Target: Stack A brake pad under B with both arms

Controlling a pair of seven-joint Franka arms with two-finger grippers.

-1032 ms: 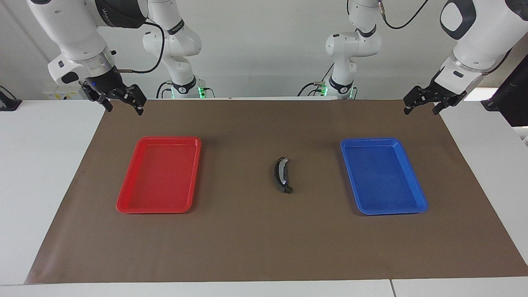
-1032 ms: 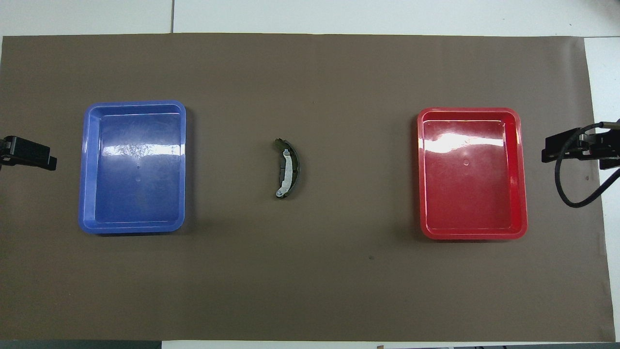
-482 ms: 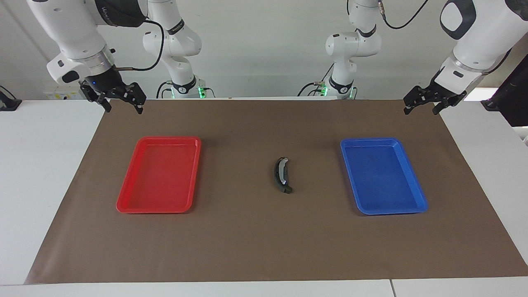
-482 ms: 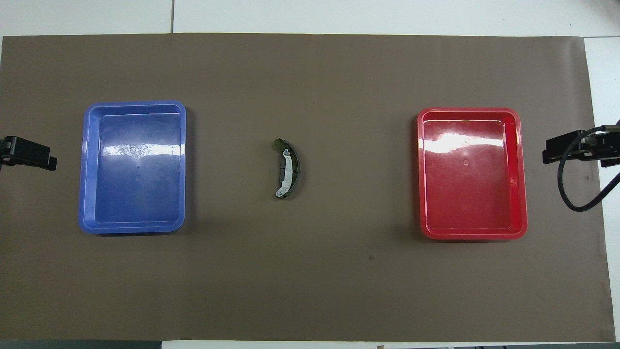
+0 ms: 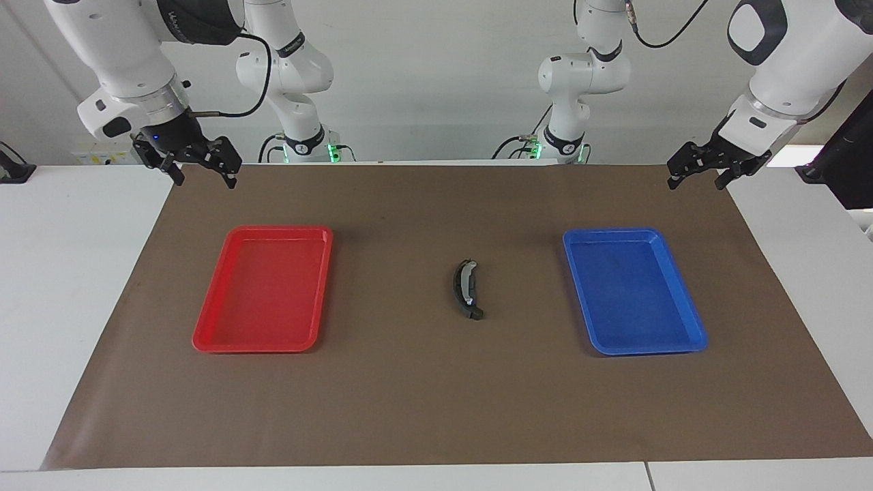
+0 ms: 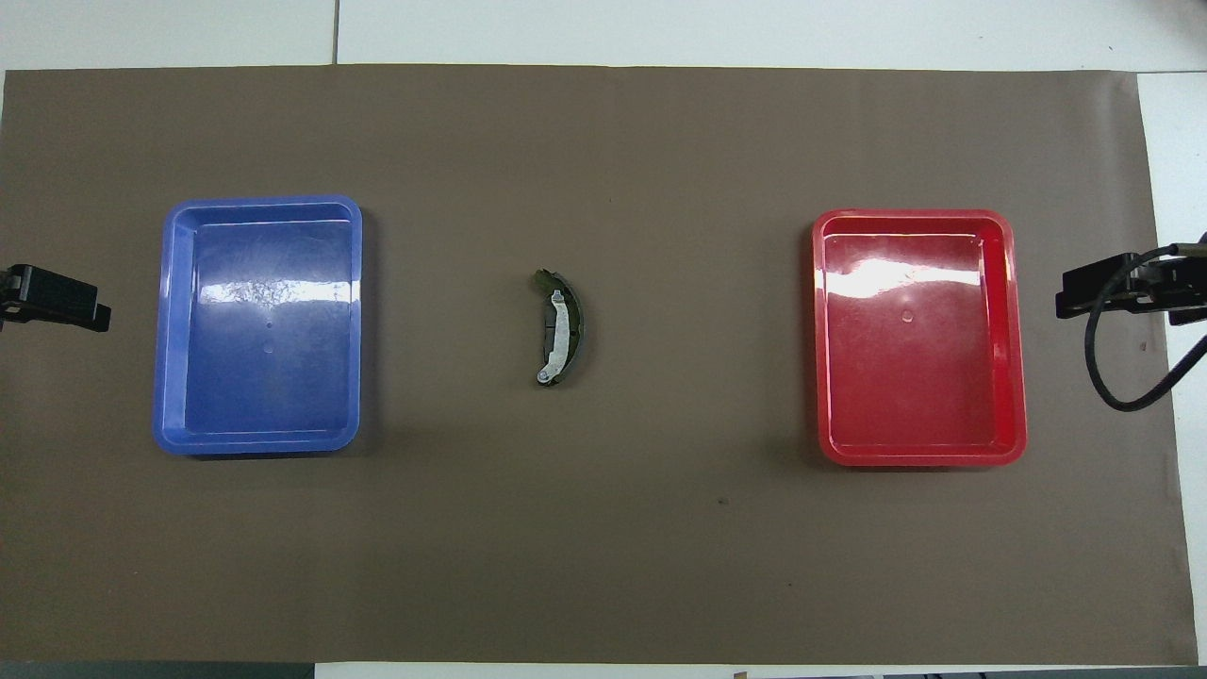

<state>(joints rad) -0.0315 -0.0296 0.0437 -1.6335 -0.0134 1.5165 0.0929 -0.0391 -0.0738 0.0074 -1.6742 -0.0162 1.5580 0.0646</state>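
B lies on the brown mat at the centre of the facing frame, between the red tray toward the right arm's end and the blue tray toward the left arm's end, well apart from both. Neither gripper is near it.

In this view the right gripper hangs in the upper left corner, over the mat's edge nearest the robots, with its fingers apart and nothing between them. The left gripper hangs in the upper right corner over the mat's other near corner, its fingers also apart and empty. Two slim arms with green-lit bases stand at the top of the frame; the overhead view does not show them.

In the overhead view B sits at mid-frame, its pale strip and shiny end plain to see. A shows only here, as a short dark sliver tight against B's inner curve, apparently under it. The facing view does not separate the two. The overhead view shows each gripper only as a dark block at a side edge, the left gripper beside the blue tray and the right gripper beside the red tray; it does not show how their fingers stand.
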